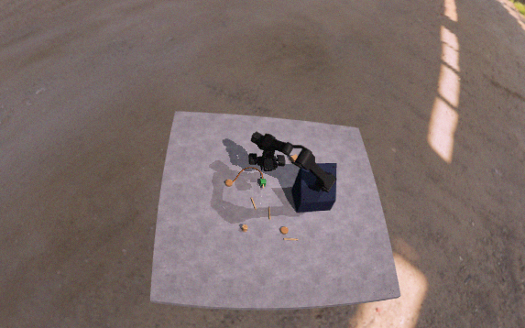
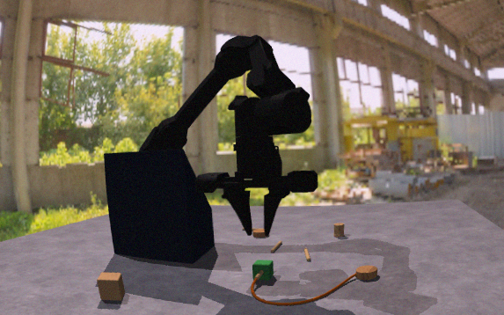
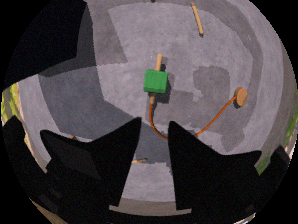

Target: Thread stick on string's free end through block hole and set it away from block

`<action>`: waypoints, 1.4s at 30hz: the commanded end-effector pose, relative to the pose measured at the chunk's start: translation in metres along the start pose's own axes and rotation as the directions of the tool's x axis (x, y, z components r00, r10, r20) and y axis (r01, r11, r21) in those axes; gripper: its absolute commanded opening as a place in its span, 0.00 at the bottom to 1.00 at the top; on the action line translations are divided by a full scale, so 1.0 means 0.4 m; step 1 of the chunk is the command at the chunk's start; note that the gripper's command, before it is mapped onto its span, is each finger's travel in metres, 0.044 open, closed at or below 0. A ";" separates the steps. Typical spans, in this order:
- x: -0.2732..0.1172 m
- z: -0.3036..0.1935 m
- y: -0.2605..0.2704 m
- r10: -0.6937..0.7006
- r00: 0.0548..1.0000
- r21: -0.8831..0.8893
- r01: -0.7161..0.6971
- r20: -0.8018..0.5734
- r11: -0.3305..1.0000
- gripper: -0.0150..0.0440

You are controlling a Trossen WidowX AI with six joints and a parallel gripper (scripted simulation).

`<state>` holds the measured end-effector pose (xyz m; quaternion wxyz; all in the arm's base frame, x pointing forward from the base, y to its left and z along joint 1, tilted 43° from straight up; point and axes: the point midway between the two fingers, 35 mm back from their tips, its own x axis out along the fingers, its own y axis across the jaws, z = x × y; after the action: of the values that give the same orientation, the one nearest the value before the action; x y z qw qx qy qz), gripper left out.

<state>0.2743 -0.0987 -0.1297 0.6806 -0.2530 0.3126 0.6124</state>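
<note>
While the gripper (image 1: 267,169) (image 2: 259,234) (image 3: 154,123) hangs above the table (image 1: 209,275) (image 2: 51,246) (image 3: 127,30), fingers apart with nothing between them, the stick (image 1: 263,186) (image 3: 159,62) lies below, ahead of the fingertips in the wrist view. It runs through the green block (image 1: 263,181) (image 2: 263,270) (image 3: 156,81), protruding on both sides. The orange string (image 1: 248,168) (image 2: 293,303) (image 3: 215,121) curves from its rear end to the round button (image 1: 229,182) (image 2: 367,273) (image 3: 241,97).

I'm in a derelict industrial hall: row of tall concrete columns (image 2: 24,106), big window openings with rusty broken frames (image 2: 74,66), shrubs right outside, yellow steel machinery (image 2: 372,132) amid rubble, corrugated metal fence (image 2: 484,134), bare dirt floor (image 1: 85,137) (image 2: 495,194).
</note>
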 end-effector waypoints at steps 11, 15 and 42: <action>-0.003 0.047 -0.004 -0.003 1.000 0.875 0.003 -0.002 0.484 0.46; -0.003 0.064 -0.003 -0.002 1.000 0.992 0.001 -0.001 0.129 0.46; -0.001 0.125 0.002 0.002 1.000 0.399 0.001 0.003 -0.917 0.46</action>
<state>0.2778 -0.0770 -0.1067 0.5853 0.4236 0.6874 0.0736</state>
